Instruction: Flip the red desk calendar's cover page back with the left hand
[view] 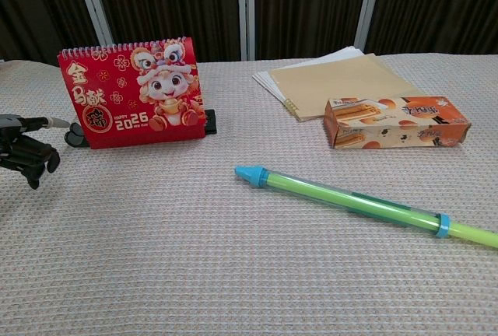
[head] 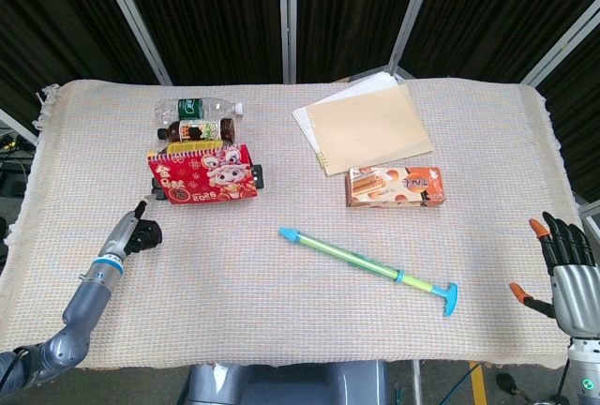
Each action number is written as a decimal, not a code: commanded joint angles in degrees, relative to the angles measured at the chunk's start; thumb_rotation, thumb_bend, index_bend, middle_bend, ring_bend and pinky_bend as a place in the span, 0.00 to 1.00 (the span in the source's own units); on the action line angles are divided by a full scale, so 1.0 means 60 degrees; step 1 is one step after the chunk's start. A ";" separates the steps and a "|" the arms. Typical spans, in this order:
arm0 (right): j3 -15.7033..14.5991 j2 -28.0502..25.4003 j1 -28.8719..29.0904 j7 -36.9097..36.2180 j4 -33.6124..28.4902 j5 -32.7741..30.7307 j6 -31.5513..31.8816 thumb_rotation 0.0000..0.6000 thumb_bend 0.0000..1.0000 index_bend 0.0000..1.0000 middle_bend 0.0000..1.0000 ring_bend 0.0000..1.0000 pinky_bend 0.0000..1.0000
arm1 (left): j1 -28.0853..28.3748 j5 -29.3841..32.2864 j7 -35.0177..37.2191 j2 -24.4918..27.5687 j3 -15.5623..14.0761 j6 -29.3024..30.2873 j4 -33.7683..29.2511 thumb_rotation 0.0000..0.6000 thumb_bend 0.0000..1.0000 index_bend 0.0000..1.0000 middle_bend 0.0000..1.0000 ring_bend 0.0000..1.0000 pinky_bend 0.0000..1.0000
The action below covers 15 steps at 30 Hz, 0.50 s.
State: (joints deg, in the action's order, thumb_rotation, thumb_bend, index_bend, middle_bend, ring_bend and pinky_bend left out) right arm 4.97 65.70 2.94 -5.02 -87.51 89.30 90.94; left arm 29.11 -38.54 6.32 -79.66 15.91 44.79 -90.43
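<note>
The red desk calendar (head: 202, 176) (view: 132, 93) stands upright at the left of the table, its 2026 cartoon cover facing me and its spiral binding on top. My left hand (head: 137, 232) (view: 28, 149) hovers low over the cloth just left of and in front of the calendar, apart from it. Most of its fingers are curled in, one straight finger points toward the calendar's lower left corner, and it holds nothing. My right hand (head: 563, 267) sits at the table's near right corner with its fingers spread and nothing in it.
Two lying bottles (head: 199, 118) sit right behind the calendar, and a black object (view: 210, 120) pokes out at its base. A tan folder on white papers (head: 371, 127), a snack box (head: 394, 186) and a long green-and-blue tube (head: 366, 259) lie to the right.
</note>
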 commanded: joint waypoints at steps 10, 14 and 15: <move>-0.0003 0.0015 0.0012 -0.0088 0.0070 -0.0022 -0.0035 1.00 0.07 0.09 0.00 0.00 0.00 | 0.0445 0.0188 0.0069 -0.0322 0.0000 -0.0296 0.0170 1.00 0.79 0.00 0.64 0.64 0.54; 0.0001 0.0016 0.0006 -0.0151 0.0083 -0.0032 -0.0025 1.00 0.07 0.09 0.00 0.00 0.00 | 0.0376 0.0015 0.0529 -0.0255 0.0158 -0.0473 -0.0075 1.00 0.81 0.00 0.64 0.64 0.54; -0.0001 0.0014 0.0006 -0.0161 0.0083 -0.0020 -0.0017 1.00 0.07 0.09 0.00 0.00 0.00 | 0.0338 -0.0078 0.0683 -0.0197 0.0203 -0.0560 -0.0167 1.00 0.81 0.00 0.65 0.64 0.54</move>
State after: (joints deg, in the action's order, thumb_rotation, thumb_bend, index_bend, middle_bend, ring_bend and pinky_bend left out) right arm 4.97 65.79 2.98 -5.97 -87.02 89.16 90.82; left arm 31.47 -38.25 9.23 -81.26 16.63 42.15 -90.63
